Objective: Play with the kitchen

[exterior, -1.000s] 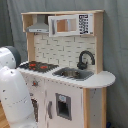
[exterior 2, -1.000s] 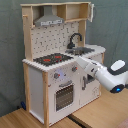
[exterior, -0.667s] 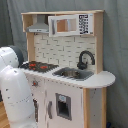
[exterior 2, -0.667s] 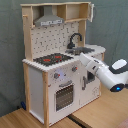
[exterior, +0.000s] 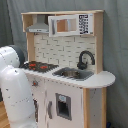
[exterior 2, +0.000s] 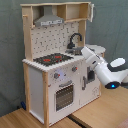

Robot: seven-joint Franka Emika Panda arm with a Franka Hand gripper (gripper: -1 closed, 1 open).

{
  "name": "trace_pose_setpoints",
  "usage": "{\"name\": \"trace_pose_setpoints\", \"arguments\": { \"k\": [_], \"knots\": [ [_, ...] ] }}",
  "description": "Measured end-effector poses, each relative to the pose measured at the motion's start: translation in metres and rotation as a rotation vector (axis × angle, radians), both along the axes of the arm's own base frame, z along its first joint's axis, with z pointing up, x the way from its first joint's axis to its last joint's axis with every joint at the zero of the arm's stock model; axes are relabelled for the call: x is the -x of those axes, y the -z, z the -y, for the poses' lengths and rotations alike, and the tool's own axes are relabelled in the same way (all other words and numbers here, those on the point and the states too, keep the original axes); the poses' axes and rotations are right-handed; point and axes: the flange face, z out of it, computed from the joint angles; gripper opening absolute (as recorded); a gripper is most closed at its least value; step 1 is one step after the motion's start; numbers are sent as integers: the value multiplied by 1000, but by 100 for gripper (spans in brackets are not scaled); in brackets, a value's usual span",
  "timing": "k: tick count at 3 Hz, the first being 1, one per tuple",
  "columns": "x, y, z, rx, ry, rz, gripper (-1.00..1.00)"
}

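Grey curtain hanging behind the kitchen [exterior 2: 55,65], which is standing on a wooden table [exterior 2: 30,119]; white arm [exterior 2: 102,70] reaching to its front, claw state indeterminable.

Kitchen [exterior 2: 52,65] standing on wooden table; hob [exterior 2: 52,59] sitting on counter w/ faucet [exterior: 85,59] beside, hood [exterior 2: 48,21] hanging above hob; my arm [exterior 2: 102,70] reaching in front.

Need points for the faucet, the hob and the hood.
faucet [exterior: 85,58], first exterior view, on the black arched spout.
hob [exterior 2: 52,59], second exterior view, on the black top between the red rings.
hood [exterior 2: 49,20], second exterior view, on the grey sloped front.
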Motion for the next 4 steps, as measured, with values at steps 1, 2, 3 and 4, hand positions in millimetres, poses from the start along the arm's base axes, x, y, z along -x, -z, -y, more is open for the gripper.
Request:
{"name": "trace_pose_setpoints", "arguments": {
  "k": [1, 2, 3, 4],
  "knots": [
    [-22, -20, 3, -89, -5, 86, 100],
    [-40, -54, 1, -190, -21, 171, 100],
    [-47, -75, 1, -298, -42, 248, 100],
    [-53, -86, 7, -388, -41, 323, 100]
  ]
}}
